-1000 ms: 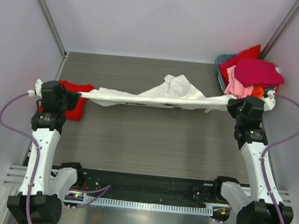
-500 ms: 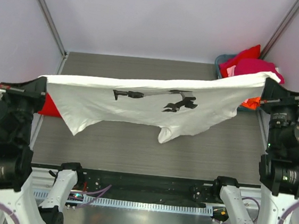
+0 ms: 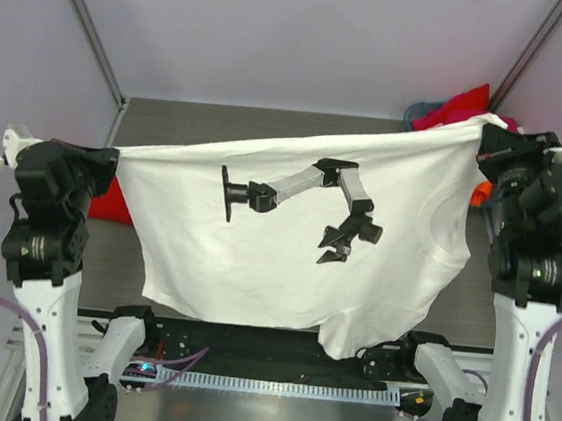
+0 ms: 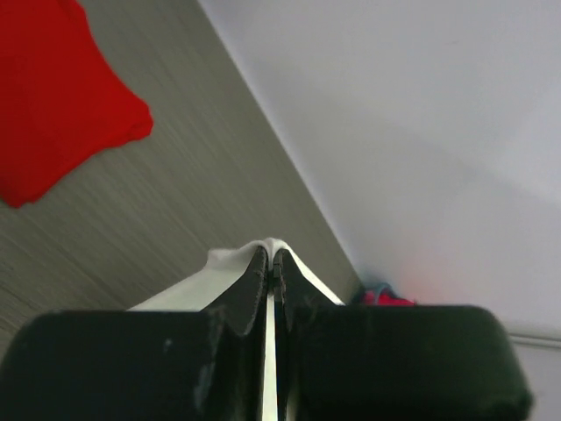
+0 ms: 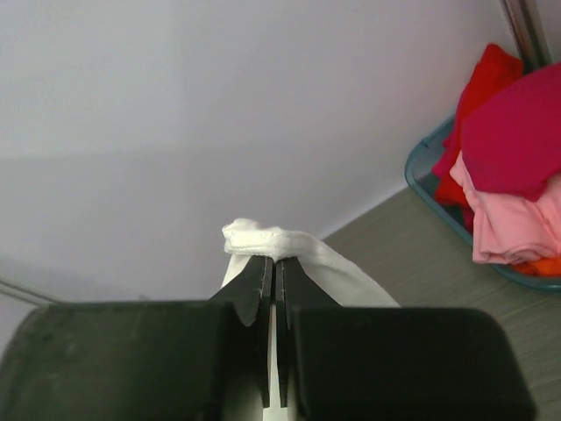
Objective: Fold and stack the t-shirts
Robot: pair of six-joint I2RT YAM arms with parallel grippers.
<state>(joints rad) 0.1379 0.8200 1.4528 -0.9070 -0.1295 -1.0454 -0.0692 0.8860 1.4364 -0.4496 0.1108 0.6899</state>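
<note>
Now spreading: left end effector (image 4: 273,263), right end effector (image 5: 273,261) pinch white t-shirt (image 3: 276,260) aloft; next, lay flat on desk (image 3: 269,129).

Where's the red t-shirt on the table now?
Top view: the red t-shirt lies at the left edge of the table, mostly hidden behind the held-up white t-shirt, beside the left gripper.

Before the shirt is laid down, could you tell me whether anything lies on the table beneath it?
The white t-shirt hangs between left claw and right claw. A red t-shirt lies on the table at its left edge, partly behind the cloth; the rest beneath is hidden.
</note>
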